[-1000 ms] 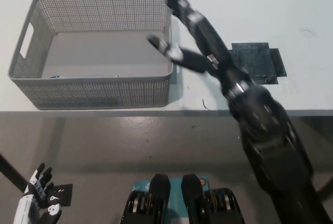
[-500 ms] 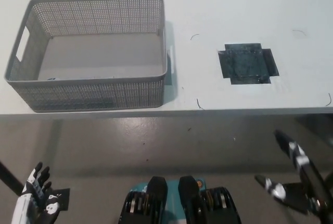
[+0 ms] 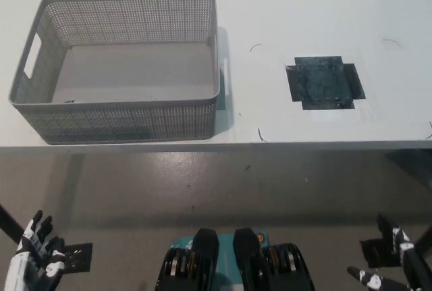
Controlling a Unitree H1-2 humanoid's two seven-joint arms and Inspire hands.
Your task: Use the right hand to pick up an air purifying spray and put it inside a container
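The white left hand (image 3: 30, 260) rests low at the left, fingers apart and empty. The grey basket (image 3: 128, 112) stands on the white table (image 3: 290, 7); no spray is visible, perhaps hidden behind its front wall. The black right hand (image 3: 395, 271) hangs low, released. Risk: if the spray is absent, there is nothing to grasp.

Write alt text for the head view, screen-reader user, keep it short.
A grey perforated basket sits at the left of a white table, with a dark square patch on the tabletop to its right; no spray bottle is visible. Both robot hands are low, off the table: the white left hand at bottom left, the black right hand at bottom right, fingers apart.
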